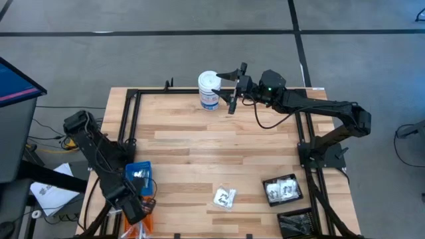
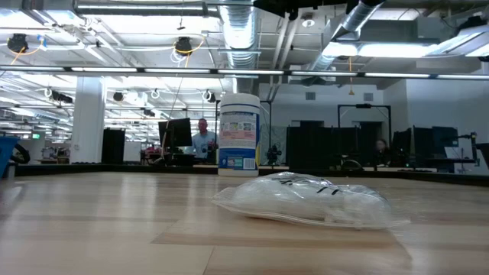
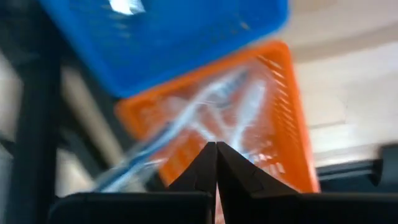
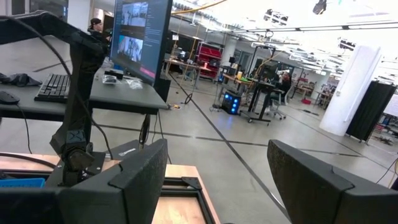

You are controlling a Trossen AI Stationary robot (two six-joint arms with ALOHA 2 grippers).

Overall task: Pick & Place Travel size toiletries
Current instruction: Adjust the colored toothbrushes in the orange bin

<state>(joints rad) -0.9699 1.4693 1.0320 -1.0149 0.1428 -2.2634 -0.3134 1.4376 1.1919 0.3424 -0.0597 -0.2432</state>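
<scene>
Right hand [image 1: 234, 85] at table's far edge beside white canister [image 1: 209, 90], fingers spread wide, holding nothing. Left hand [image 1: 137, 211] at near-left corner over orange bin [image 1: 147, 219], fingers pressed shut, empty. Clear packet [image 1: 224, 197] lies on wooden table [image 1: 212, 146], near side, middle. More packets in black bin [image 1: 283, 190] at near right. Blue bin [image 1: 138, 175] by left arm.

We see our left gripper [image 1: 136, 211] closed tight, its arm folded at the table's near-left corner; our right gripper [image 1: 236, 86] reaches far, fingers spread wide.
</scene>
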